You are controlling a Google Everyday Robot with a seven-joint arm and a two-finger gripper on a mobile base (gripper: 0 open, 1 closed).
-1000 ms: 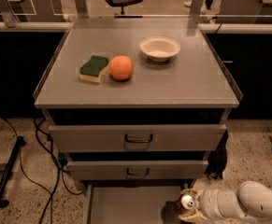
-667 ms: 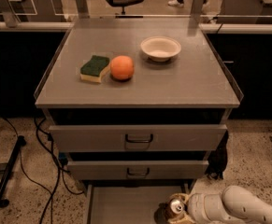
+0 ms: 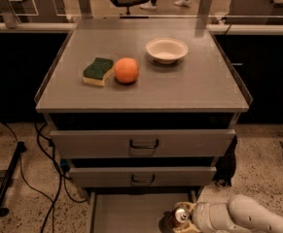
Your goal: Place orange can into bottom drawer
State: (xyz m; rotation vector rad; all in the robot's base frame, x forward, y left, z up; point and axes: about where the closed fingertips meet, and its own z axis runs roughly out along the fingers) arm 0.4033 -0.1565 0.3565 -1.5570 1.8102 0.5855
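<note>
The orange can is held tilted at the bottom edge of the camera view, its silver top with pull tab showing. It is over the right part of the open bottom drawer, a shallow grey tray pulled out below the two handled drawers. My gripper is at the can, coming in from the lower right on a white arm, and is shut on the can. The can's lower part and the drawer's front are cut off by the frame edge.
On the cabinet top lie a green-and-yellow sponge, a round orange fruit and a white bowl. Two handled drawers above are slightly pulled out. Black cables trail on the floor at left.
My gripper with the can has moved left, from beside the drawer's right edge to over the drawer's right part.
</note>
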